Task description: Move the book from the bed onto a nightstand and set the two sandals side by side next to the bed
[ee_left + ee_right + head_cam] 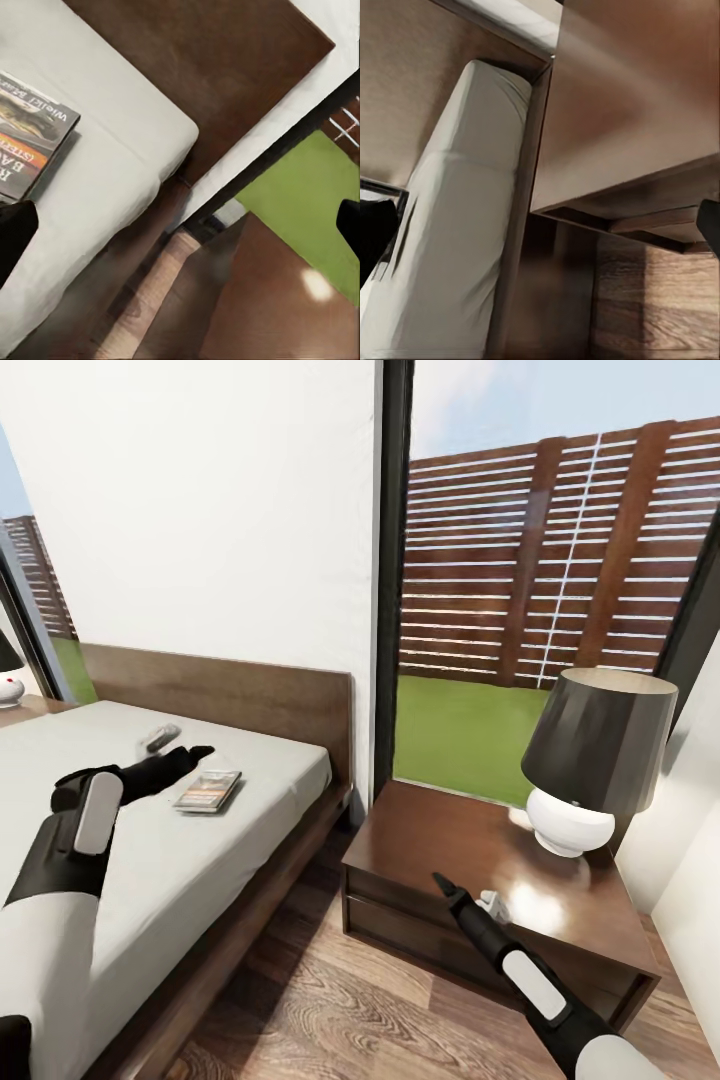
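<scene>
White-walled bedroom (200, 510), tall black-framed window on the right looking onto a slatted fence and grass.

Far left: second lamp (8, 678) at the frame edge. Bed (180, 840) runs along the left, grey mattress, brown headboard. Left gripper (190, 756) reaches out low over the mattress; in the left wrist view its fingers sit at opposite picture edges, so it is spread wide and holds nothing. The small grey object (160, 737) just beyond it is part of the gripper itself.

Book (208, 791) lies flat on the mattress just right of the left gripper, near the bed's right edge, not yet gripped.

Right of the bed: nightstand (450, 860), top bare near the bed, lamp (590, 760) at its far right. Right gripper (448, 886) hangs over the nightstand's near edge; fingers at opposite edges of the right wrist view, so also spread, empty.

Risks (judgement): thin book flat on soft mattress, so fingers may dig into the bedding or push the book off the right edge. Lamp could be knocked on placement.

Legible on the cover, left wrist view: partial "BA…", "(STE…" on the orange band, and "Wielki…" on another line.
</scene>
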